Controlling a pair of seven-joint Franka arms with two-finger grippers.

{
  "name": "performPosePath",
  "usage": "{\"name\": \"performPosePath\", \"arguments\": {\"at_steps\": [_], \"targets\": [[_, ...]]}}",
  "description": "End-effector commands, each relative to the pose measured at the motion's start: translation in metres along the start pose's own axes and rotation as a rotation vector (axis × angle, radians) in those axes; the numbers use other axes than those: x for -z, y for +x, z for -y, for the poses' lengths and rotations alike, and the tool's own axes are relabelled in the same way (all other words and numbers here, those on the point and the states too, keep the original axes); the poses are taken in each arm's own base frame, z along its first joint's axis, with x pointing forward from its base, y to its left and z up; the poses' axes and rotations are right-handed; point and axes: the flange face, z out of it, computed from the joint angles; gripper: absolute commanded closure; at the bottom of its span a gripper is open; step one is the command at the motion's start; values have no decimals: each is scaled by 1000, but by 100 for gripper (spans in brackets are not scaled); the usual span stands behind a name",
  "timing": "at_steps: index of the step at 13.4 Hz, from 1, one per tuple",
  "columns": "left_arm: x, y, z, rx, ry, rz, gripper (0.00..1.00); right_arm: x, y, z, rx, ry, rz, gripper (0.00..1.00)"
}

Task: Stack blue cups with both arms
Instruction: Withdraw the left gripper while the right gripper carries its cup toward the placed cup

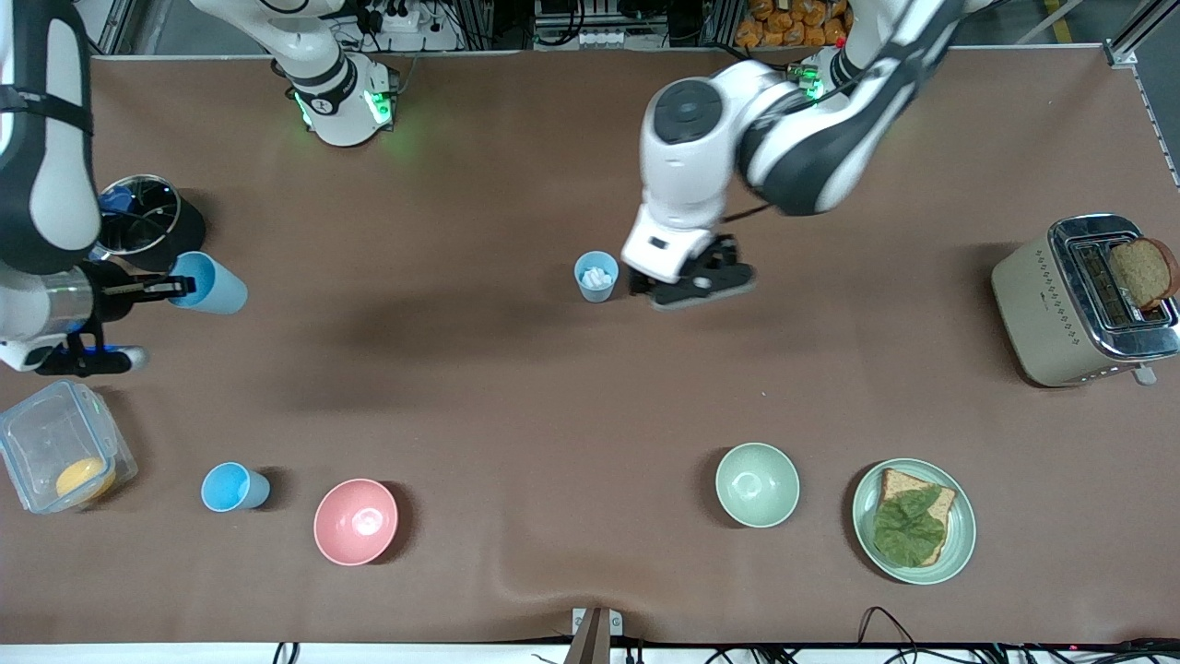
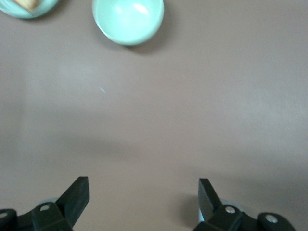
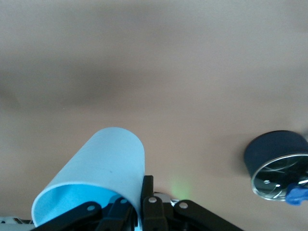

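A grey-blue cup [image 1: 596, 275] with white bits inside stands upright mid-table. My left gripper [image 1: 691, 281] hangs high over the bare table right beside it, toward the left arm's end, not touching it. Its fingers are wide open and empty in the left wrist view [image 2: 143, 197], which does not show the cup. My right gripper [image 1: 180, 288] is shut on the rim of a second light-blue cup [image 1: 210, 284], held tipped on its side over the table by the pot. The right wrist view shows the gripper [image 3: 138, 202] pinching this cup's [image 3: 103, 163] wall.
A brighter sky-blue cup [image 1: 235, 487] and a pink bowl [image 1: 356, 521] stand near the front. A green bowl [image 1: 757, 484] [image 2: 128, 19], a plate [image 1: 966, 530] with bread and lettuce, a toaster [image 1: 1060, 304], a steel pot [image 1: 143, 217] [image 3: 279, 166] and a clear box [image 1: 55, 443] stand around.
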Motion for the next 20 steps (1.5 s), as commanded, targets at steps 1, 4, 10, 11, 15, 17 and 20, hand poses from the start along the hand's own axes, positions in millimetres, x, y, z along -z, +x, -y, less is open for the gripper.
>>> {"name": "performPosePath", "arguments": {"at_steps": [1,4,10,11,15,17,20], "targets": [[27,41,42,-8,1,11,0,1,-6,47,-92,37,-8,100],[52,83,109,-35,-1,8,0,-6,-1,121,-173,71,-30,100],[81,137,256,-138,-80,75,0,-32,-14,278,-310,120,-88,100],[93,137,267,-150,-94,77,0,-37,-14,293,-342,129,-97,100],[112,129,320,-143,-45,122,0,-70,-15,349,-403,189,-63,100],[116,126,339,-120,-36,150,0,-93,-17,383,-430,178,-73,100],[126,119,361,-119,-32,173,0,-132,-36,433,-481,143,-71,100]]}}
